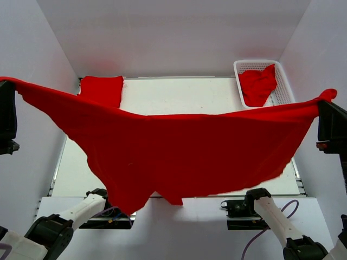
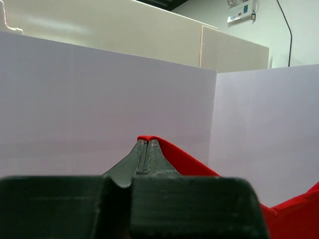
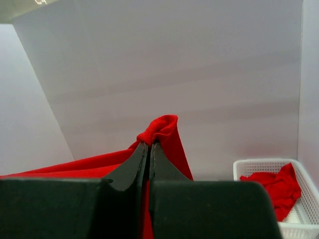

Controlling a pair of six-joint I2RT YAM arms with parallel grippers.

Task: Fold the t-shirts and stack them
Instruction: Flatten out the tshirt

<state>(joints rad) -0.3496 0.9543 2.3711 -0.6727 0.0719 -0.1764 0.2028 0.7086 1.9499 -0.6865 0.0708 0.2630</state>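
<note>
The left end effector [image 2: 145, 142] and right end effector [image 3: 149, 144] each clamp an edge of the t-shirt [image 1: 179, 157] stretched across mid-frame, and such slim bites might slip under tension.

No text, label, brand, number or sign can be read in any of the three views. The small white box mounted high on the back wall [image 2: 242, 12], seen from the left wrist, has a bluish patch on its face. The patch is too small and blurred to tell whether it is writing.
</note>
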